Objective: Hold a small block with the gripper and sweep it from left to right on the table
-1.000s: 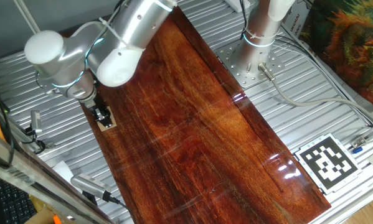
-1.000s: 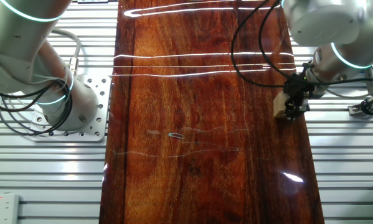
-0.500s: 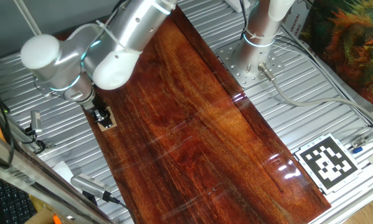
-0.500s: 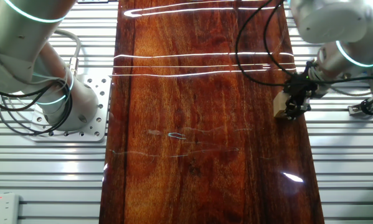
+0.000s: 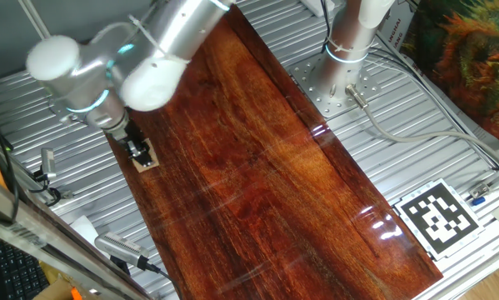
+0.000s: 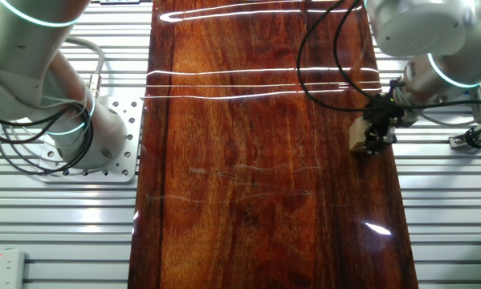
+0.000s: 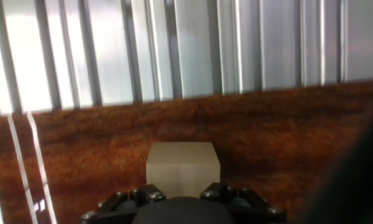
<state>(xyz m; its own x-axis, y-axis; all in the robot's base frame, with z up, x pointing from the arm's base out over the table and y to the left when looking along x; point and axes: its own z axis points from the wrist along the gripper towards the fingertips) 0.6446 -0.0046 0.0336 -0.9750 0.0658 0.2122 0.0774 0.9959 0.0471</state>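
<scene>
The small block [image 5: 146,157] is a light tan wooden cube resting on the table [image 5: 257,167] near its left edge. My gripper [image 5: 136,150] stands over it with the black fingers closed against its sides. In the other fixed view the block [image 6: 356,135] sits beside the gripper [image 6: 374,138] near the board's right edge [image 6: 389,209]. In the hand view the block [image 7: 183,165] fills the gap between the two fingers, just ahead of the gripper [image 7: 181,196], with the board [image 7: 286,143] under it.
Ribbed grey metal [image 5: 41,125] borders the board on both sides. A fixed white post [image 5: 349,33] on a drilled plate stands at the far side. A checker tag [image 5: 436,217] lies at the right. Cables [image 6: 328,48] hang over the board.
The arm's elbow has swung slightly, and the gripper with the block has shifted a little along the board's edge.
</scene>
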